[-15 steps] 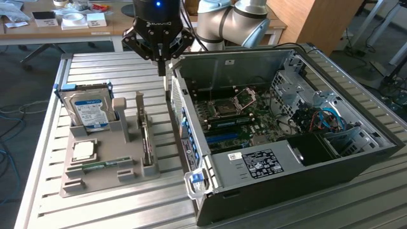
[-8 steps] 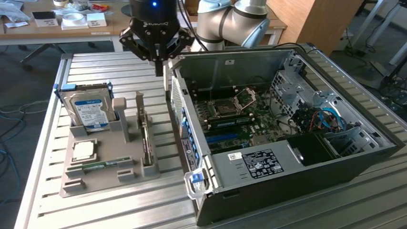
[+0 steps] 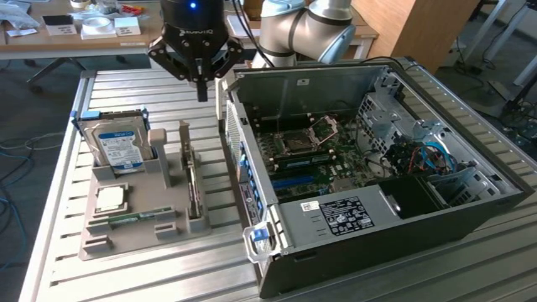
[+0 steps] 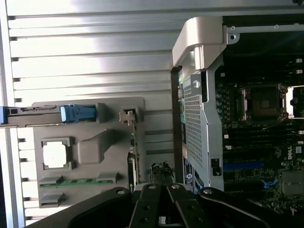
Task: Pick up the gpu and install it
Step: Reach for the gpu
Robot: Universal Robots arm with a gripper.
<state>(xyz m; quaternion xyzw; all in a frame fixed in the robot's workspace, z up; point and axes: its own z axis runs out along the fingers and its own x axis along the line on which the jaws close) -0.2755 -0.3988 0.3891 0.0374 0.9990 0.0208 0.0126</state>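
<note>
Grey tray [image 3: 126, 242], lying on the worktop [image 3: 168, 277] toward the edge at the exterior view's left, holds the gpu [image 3: 193, 189], which stands on edge in the slot nearest the open case [image 3: 403, 242]. The pick-up is not yet done, nor any of the install: the board [image 3: 319, 157] inside the case carries no card, as far as I can tell. The pincer [image 3: 201, 94] hangs above the tray's far end, roughly over the gap between tray and case. It is closed tight, empty, and well apart from the gpu. I judge the task barely begun, with grasp, lift and seating all left.
</note>
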